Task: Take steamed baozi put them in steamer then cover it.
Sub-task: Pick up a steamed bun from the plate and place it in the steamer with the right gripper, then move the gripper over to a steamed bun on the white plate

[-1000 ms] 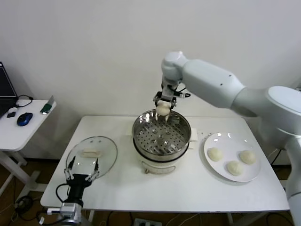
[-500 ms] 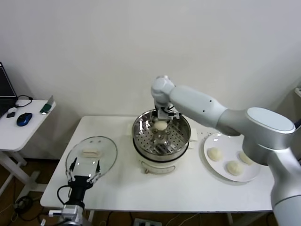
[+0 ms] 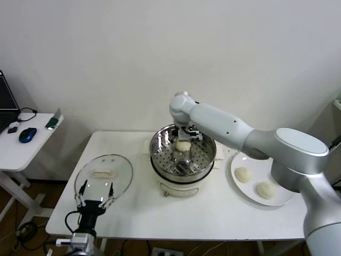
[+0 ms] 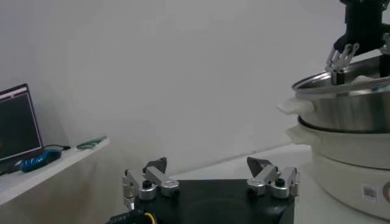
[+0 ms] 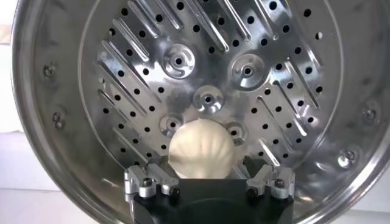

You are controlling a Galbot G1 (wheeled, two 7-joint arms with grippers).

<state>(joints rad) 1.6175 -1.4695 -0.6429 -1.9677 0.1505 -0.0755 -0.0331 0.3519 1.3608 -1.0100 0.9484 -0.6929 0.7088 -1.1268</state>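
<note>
I see right gripper (image 5: 208, 181) spread over first baozi (image 3: 183, 145) in steamer (image 3: 160, 154) | plate (image 3: 237, 184) buns, cover (image 3: 104, 176) pending | left gripper (image 4: 210, 181) spread, idle

Right arm (image 3: 240, 133): glossy white rounded shells, a ball-shaped joint housing at the wrist end, a larger silver-grey cap at the elbow. Right gripper (image 5: 209, 182): black body, silver metal finger mounts each fixed with small dark screws; in the left wrist view its fingers show as thin ribbed silver links with black tips. Left gripper (image 4: 210, 182): same build, black base, silver mounts with round screws, black finger pads. Black cable loops below it in the head view.
</note>
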